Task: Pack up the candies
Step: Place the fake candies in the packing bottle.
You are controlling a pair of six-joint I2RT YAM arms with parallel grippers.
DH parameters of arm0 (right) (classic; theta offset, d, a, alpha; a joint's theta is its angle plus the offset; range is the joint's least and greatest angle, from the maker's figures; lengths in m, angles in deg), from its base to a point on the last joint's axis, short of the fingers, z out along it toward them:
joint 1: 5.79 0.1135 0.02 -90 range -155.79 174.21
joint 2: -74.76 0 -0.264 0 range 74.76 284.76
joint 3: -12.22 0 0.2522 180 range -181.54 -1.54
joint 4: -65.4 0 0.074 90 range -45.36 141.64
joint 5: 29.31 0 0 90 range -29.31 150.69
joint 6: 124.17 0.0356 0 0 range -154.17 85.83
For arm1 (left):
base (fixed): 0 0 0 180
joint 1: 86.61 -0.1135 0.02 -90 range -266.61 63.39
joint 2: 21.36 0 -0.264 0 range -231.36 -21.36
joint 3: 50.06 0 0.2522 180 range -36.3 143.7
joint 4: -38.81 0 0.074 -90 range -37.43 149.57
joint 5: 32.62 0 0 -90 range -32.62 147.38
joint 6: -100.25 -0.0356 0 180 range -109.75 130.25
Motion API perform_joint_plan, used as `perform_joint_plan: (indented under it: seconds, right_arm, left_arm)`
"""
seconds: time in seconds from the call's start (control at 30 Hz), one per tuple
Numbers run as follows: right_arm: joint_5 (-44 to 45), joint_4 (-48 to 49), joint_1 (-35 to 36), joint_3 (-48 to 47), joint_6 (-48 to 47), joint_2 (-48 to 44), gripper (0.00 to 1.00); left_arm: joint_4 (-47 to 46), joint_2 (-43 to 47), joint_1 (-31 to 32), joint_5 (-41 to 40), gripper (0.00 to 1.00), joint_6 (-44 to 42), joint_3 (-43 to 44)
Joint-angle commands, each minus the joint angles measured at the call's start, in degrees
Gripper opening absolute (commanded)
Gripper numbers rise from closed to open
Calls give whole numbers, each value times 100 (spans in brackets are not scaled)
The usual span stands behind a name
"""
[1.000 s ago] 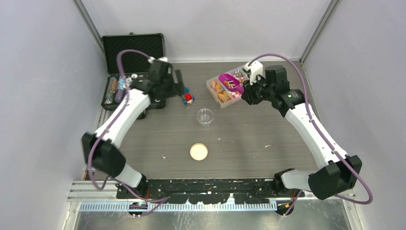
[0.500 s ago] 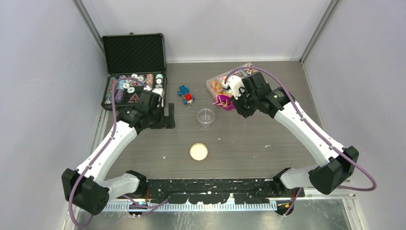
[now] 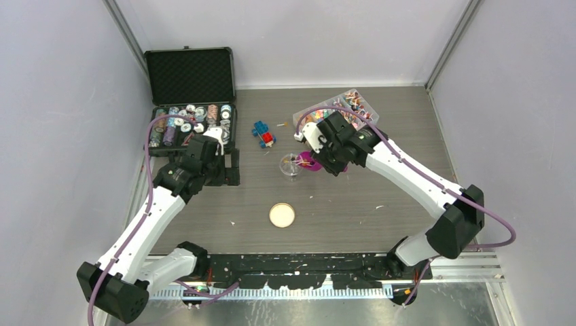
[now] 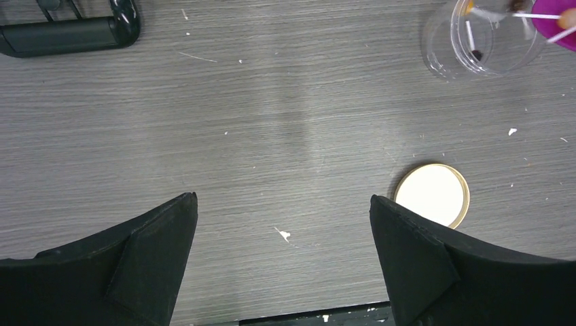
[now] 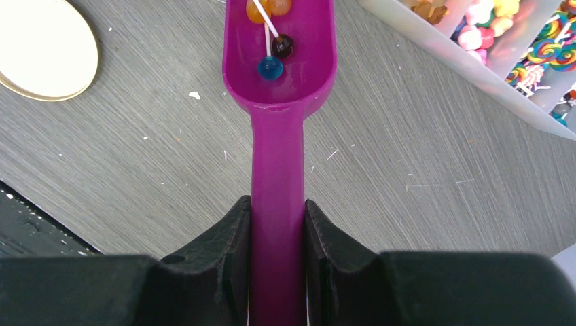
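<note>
My right gripper (image 5: 277, 204) is shut on the handle of a purple scoop (image 5: 280, 41). The scoop bowl holds a few small candies (image 5: 270, 66) on white sticks: blue, dark and orange. In the top view the scoop (image 3: 309, 161) is at the rim of a clear round jar (image 3: 292, 165), with my right gripper (image 3: 326, 159) just to its right. The jar (image 4: 479, 37) has a few sticks and sweets inside. More candies fill a clear compartment box (image 3: 350, 109) at the back. My left gripper (image 4: 282, 224) is open and empty above bare table, left of the jar.
A round cream lid (image 3: 282, 215) lies on the table in front of the jar and also shows in the left wrist view (image 4: 432, 193). A blue-and-red toy brick figure (image 3: 263, 134) lies behind the jar. An open black case (image 3: 190, 102) of spools stands at the back left.
My right arm carried the scoop from the candy box forward and left to the jar. My left arm pulled back from the toy figure toward the near left.
</note>
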Motion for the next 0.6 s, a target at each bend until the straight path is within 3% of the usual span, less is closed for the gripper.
perform_joint_plan:
  seconds: [0.0,0.57]
  right_arm:
    - [272,142,102,-170,3,141,0]
    - [979,-564,492,-735,-70,485,1]
  left_arm:
    - [-73,87,46,-218,100,-105,79]
    - [64,15,47,-674,100,14,147]
